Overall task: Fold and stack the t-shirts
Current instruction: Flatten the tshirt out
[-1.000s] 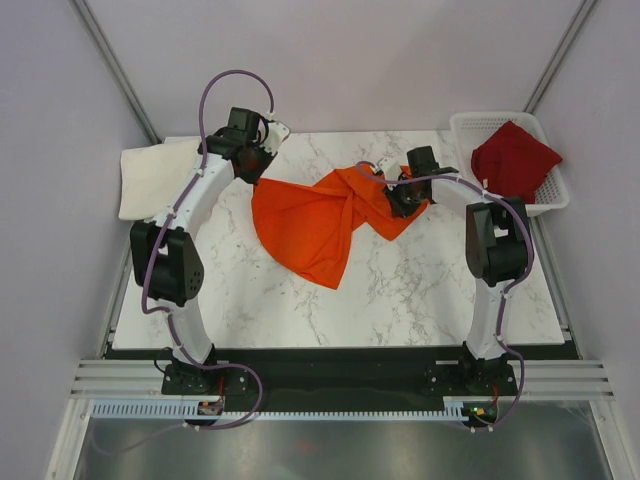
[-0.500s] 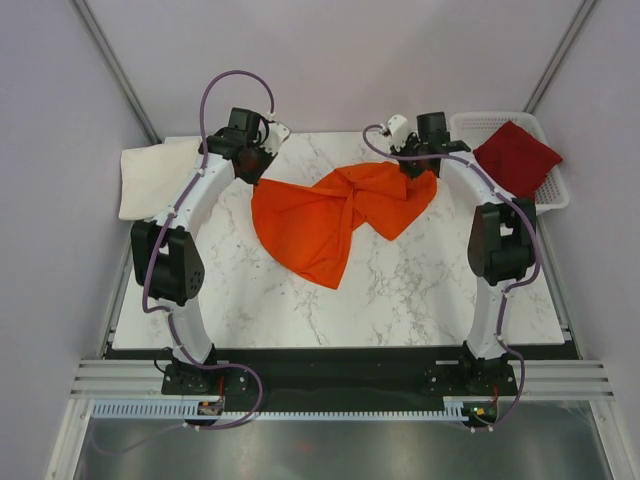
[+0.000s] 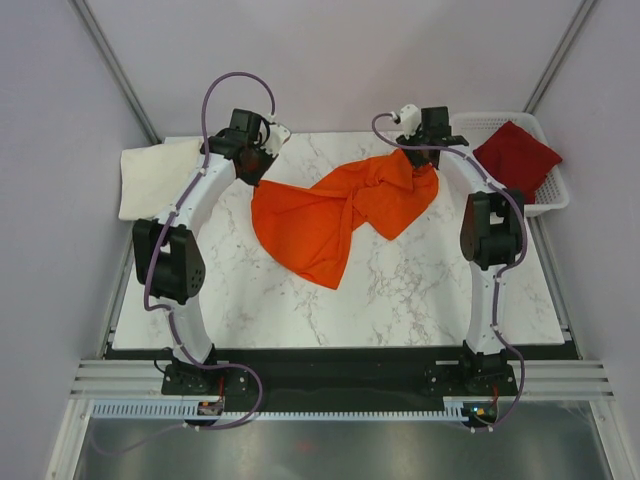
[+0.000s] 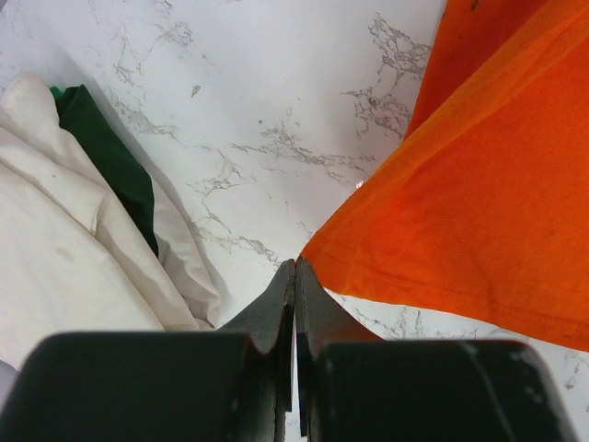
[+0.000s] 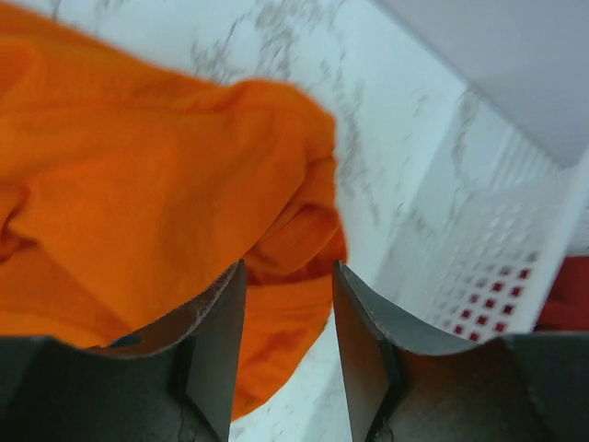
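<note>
Top external view: the orange t-shirt (image 3: 330, 215) lies across the middle of the table (image 3: 400, 290), running from left of centre to the upper right. It is twisted at its waist, with one flap pointing toward the lower centre.
Left end effector (image 4: 294, 269): pressed tight together at the shirt's upper-left corner. A taut crease runs from that corner, so it appears to have the hem pinched.
Right end effector (image 5: 288, 269): jaws apart at a middling width, with the shirt's bunched upper-right end lying loose just beyond them and nothing clamped.
Just changed: a second ago this end effector sat lower and nearer the centre, over a shorter, more crumpled shirt. It has since carried that end up toward the basket (image 3: 555, 195) and then let go.
Meaning: the shirt is drawn out longer between the two arms but is not flat. By my reading this is still spreading, and folding has not begun.
Cream-white t-shirt (image 3: 150, 180): at the left edge of the table, well apart from the orange one.
Dark red t-shirt (image 3: 515, 155): heaped in the basket at the upper right.
Next need: untwisting the middle, probably.
</note>
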Robot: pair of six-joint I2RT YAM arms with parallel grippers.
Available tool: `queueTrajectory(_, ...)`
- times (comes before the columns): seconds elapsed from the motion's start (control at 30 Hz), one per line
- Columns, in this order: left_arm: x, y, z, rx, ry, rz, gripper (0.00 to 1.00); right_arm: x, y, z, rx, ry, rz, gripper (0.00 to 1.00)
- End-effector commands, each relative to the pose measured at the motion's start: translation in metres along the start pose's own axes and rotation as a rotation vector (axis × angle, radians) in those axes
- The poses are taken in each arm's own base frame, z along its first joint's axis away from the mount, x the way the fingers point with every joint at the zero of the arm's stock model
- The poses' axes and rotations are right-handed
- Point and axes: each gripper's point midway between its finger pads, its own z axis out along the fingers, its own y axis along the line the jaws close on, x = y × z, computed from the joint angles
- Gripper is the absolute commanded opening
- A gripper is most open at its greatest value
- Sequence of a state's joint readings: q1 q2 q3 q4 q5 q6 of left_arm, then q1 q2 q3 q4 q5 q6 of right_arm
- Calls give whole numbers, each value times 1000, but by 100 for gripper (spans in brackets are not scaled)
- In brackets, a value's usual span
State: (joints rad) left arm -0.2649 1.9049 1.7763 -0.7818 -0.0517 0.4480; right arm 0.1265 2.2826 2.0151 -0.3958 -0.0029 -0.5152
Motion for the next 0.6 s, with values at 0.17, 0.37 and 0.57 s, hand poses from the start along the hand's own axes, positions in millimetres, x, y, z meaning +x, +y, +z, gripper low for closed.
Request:
queueTrajectory(0.17,-15,10,-6,-36,-46,-3,2,24,41,-58,-242,-17,131,42)
queueTrajectory(0.37,-15,8,-5,-32,-43,-3,2,52,68,-50,-347,29,172,44)
queueTrajectory(0.57,-10,8,-6,-38,-30,6,2,58,75,-35,-405,27,204,45)
